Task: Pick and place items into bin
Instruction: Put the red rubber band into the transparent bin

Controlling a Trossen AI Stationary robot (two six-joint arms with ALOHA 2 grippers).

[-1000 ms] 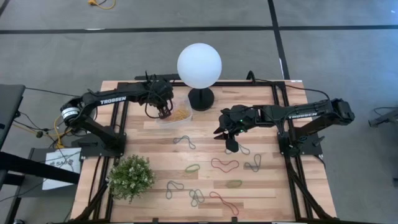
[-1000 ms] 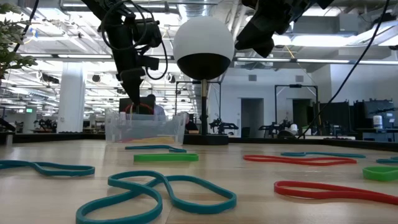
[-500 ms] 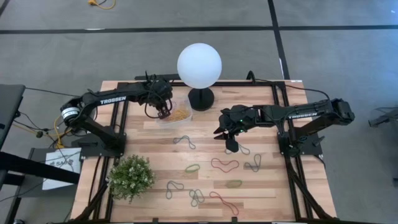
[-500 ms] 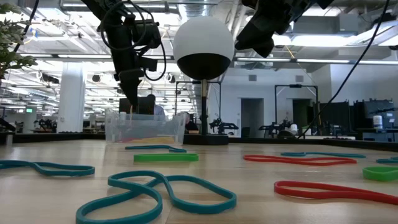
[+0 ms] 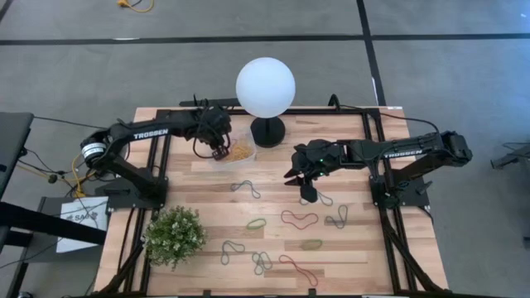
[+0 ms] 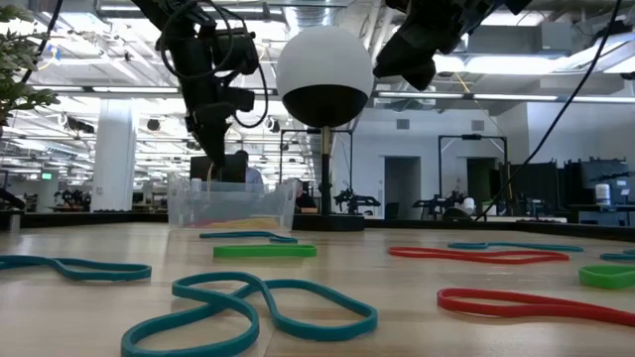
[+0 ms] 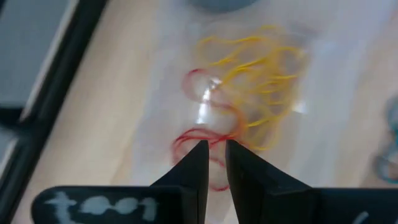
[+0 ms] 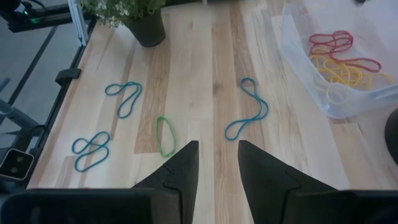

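Table (image 5: 348, 257) still carries about nine loose bands, e.g. a teal one (image 8: 246, 116) mid-table. Bin (image 5: 238, 152) sits beside the lamp base (image 5: 267, 131); red and yellow bands (image 7: 249, 81) are already inside. Left gripper (image 5: 219, 152) hovers over the bin, fingers nearly together, apparently empty: lift straight up so the rim isn't snagged. Right gripper (image 5: 306, 194) hangs above the teal band, fingers slightly apart.
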